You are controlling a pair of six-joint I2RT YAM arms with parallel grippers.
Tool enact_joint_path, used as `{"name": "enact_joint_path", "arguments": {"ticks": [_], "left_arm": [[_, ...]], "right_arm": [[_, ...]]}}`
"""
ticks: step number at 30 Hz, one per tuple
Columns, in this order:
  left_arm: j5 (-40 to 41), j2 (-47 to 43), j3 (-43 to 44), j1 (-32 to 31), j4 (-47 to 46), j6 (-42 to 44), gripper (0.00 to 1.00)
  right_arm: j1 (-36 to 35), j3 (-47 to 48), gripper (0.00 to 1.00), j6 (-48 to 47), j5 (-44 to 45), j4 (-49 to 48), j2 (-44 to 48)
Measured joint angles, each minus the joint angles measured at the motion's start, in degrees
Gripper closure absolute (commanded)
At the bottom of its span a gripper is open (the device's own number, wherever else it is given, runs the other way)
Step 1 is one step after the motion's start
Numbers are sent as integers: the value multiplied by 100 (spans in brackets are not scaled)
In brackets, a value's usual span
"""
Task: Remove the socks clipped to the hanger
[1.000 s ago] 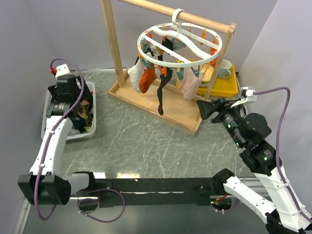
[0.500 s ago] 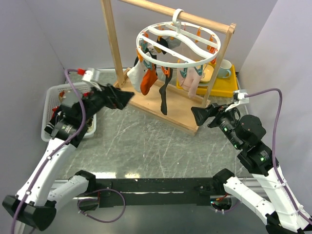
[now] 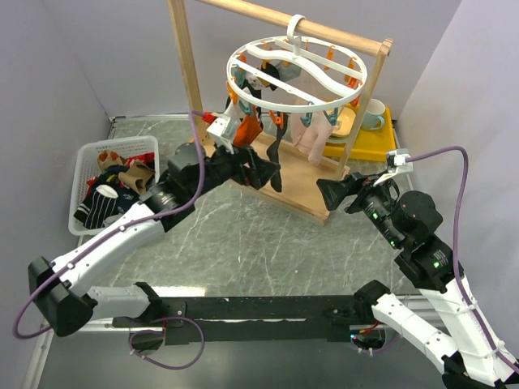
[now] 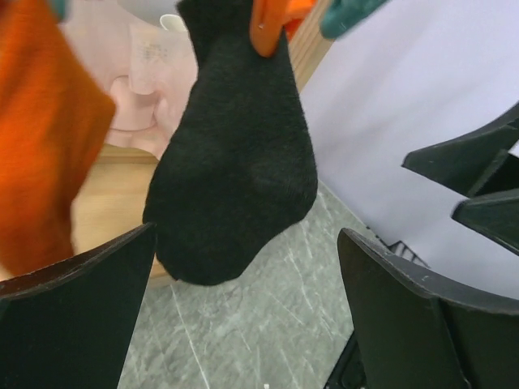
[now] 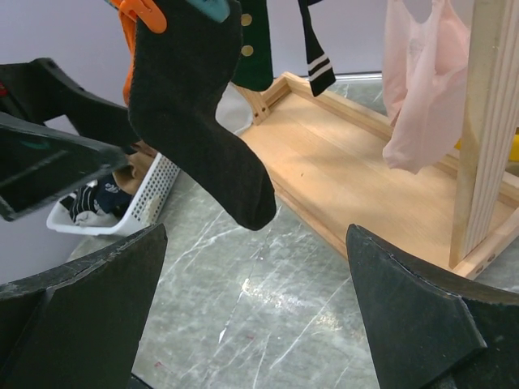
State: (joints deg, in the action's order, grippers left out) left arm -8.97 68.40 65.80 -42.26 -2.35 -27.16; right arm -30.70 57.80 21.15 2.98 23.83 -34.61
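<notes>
Now that the left gripper (image 3: 266,172) has swung from the white mesh basket (image 3: 81,158) at the left to the round white plastic hanger (image 3: 297,106), its jaws gape before the clipped black fabric sock (image 4: 235,154), ready to pull it. The right gripper (image 3: 323,189) waits open nearby.

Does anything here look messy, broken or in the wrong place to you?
Nothing stands out. Several socks hang from clips on the hanger, others lie heaped inside the white basket, and nothing looks spilled or torn.
</notes>
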Motion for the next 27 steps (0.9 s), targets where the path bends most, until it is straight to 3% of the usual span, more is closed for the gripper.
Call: {"name": "enact_joint_path", "arguments": {"ticks": [8,9,11,14,15,17,18,27], "left_arm": [[828,758,826,-448,48,431,3],[953,820,909,-542,50,520,17],[1141,901,1027,-682,85,610,28],[1342,1062,1274,-807,190,761,54],[1366,1141,1394,-809,262,815,75],[1388,1263,1534,-807,321,896,95],[1403,1298,1556,-802,350,905,99],[1408,1224,1257,-807,170,992,99]], "right_arm": [[0,0,0,-2,20,105,44],[0,0,0,-2,26,120,50],[0,0,0,-2,46,146,61],[0,0,0,-2,50,153,81],[0,0,0,-2,50,153,85],[0,0,0,-2,52,155,90],[0,0,0,-2,52,153,90],[0,20,4,24,61,155,-17]]}}
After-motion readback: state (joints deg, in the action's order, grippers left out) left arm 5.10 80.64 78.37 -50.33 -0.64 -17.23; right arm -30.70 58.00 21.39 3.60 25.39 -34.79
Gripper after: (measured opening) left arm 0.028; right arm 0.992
